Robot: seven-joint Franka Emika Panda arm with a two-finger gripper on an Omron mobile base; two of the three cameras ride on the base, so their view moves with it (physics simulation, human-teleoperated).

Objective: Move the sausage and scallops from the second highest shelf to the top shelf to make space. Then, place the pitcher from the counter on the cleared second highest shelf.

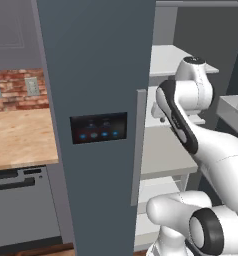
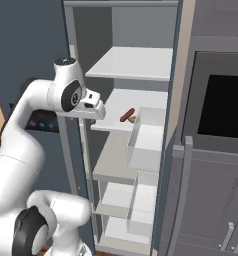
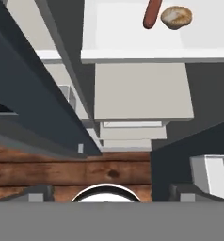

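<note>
The sausage [image 2: 127,115] lies on the second highest shelf [image 2: 116,122] of the open fridge, near that shelf's front part, and the scallops [image 2: 133,119] sit just beside it, apart from it by a small gap. The tool [image 2: 93,106] hangs in front of this shelf's front edge, a little to the left of both foods and apart from them; it touches nothing. In the hand view the sausage [image 3: 151,14] and the scallops [image 3: 176,17] show at the upper edge, on the pale shelf [image 3: 132,42], with the lower shelves stepping down below and the wooden floor [image 3: 85,172] beneath.

The sausage's long axis runs slantwise across the shelf in the right base view, one rounded end nearer the front edge and the other further in and to the right. The scallops are a rounded lump with no clear long axis.

The top shelf [image 2: 136,62] is the board above. The table [image 1: 18,137] stands to the left of the fridge door [image 1: 98,100] in the left base view.

The arm rises from the base, bends at the elbow and reaches forward at shelf height, with the hand pointing downward. The tool's fingers are spread wide and hold nothing.
</note>
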